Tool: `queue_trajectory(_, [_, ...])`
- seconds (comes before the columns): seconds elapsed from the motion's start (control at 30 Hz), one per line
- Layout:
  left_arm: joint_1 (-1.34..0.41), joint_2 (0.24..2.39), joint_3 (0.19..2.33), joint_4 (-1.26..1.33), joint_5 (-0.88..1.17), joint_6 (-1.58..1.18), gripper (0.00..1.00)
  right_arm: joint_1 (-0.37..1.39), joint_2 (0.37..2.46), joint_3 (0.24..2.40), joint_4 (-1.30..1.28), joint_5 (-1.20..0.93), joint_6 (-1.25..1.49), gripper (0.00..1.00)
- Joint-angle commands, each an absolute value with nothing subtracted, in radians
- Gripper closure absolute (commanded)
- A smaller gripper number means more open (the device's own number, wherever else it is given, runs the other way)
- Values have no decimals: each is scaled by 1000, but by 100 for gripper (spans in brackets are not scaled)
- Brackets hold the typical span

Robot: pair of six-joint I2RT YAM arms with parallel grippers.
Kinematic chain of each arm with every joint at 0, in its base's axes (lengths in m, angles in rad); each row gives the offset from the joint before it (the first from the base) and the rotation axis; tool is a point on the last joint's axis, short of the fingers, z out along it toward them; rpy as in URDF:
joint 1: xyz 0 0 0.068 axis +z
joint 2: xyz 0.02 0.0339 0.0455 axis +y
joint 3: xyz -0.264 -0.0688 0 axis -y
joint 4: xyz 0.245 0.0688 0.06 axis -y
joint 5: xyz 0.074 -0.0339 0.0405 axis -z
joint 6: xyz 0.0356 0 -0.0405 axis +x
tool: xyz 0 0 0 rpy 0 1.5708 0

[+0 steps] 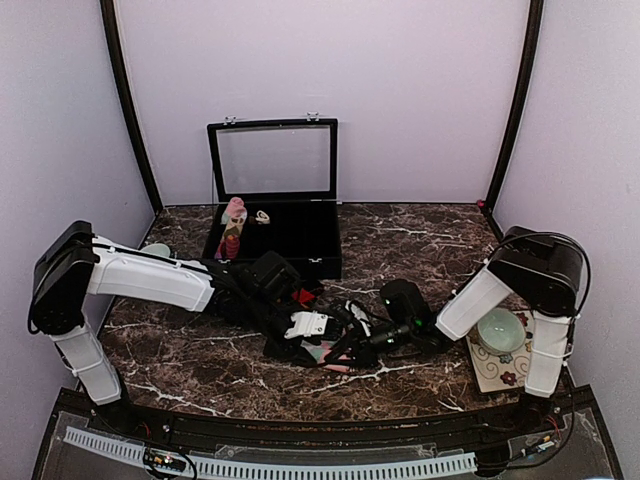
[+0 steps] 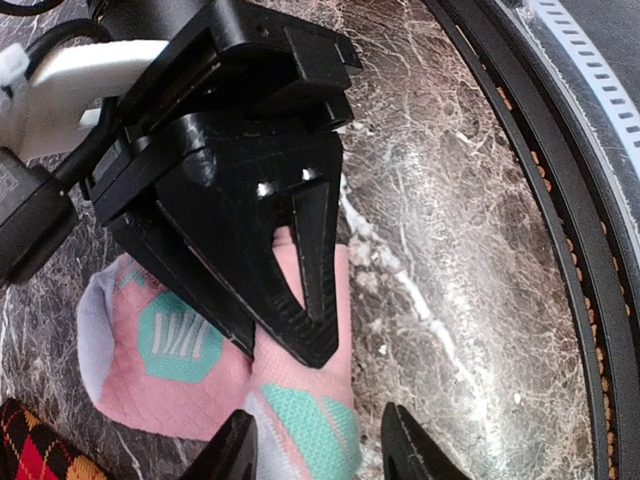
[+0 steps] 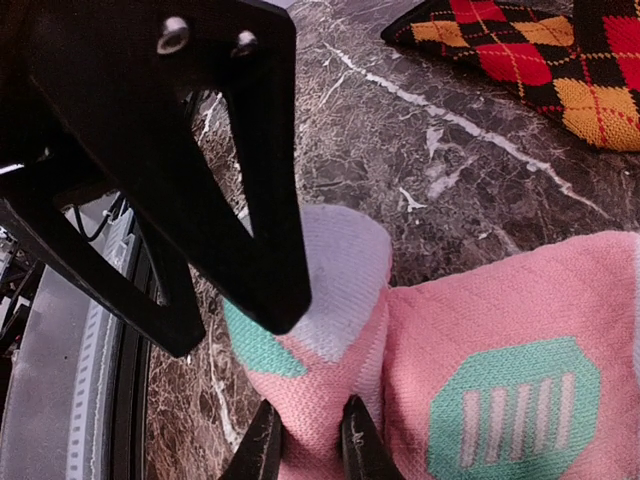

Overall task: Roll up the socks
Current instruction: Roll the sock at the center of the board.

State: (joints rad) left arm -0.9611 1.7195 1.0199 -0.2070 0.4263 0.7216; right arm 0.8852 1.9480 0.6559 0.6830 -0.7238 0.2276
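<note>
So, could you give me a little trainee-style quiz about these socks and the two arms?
1. Pick one. The right pincer is: A) pinching the pink sock; B) wide open above it; C) out of view.
2. True or false: the argyle sock lies unrolled on the table.
3. Fill the gap: the black case at the back has its lid ____.
Key: 1 A; 2 true; 3 open.
</note>
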Motion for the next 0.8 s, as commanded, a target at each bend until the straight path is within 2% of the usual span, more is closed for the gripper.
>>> queue_trajectory(0.0, [-962,1758,1038,-167,431,741,55,884,2064,586,351,-656,249,94])
queue_trajectory(0.1, [-960,1798,1060,-206,422,777,61,881,2064,583,353,-662,252,94])
queue_trajectory(0.23, [-931,1849,1095,-226,405,788,76,879,2055,571,353,-665,249,94])
queue_trajectory(0.33, [-879,1888,1147,-259,470,771,98,880,2038,562,358,-658,249,93])
queue_trajectory(0.47, [-864,1951,1215,-372,524,786,100,879,2006,553,368,-636,240,91])
queue_trajectory(0.6, [-864,1987,1240,-418,560,779,97,879,1973,542,383,-603,242,86])
queue_trajectory(0.63, [-864,2000,1250,-429,561,772,97,879,1961,536,390,-596,242,81])
queue_trajectory(0.67, [-862,2020,1268,-444,566,766,97,879,1947,529,396,-586,242,70])
queue_trajectory(0.7, [-860,2035,1280,-457,572,756,97,880,1928,518,403,-576,241,16])
queue_trajectory(0.73, [-858,2052,1296,-469,577,744,97,881,1905,510,419,-562,240,3])
queue_trajectory(0.77, [-858,2069,1311,-486,577,732,97,885,1870,483,456,-531,244,1])
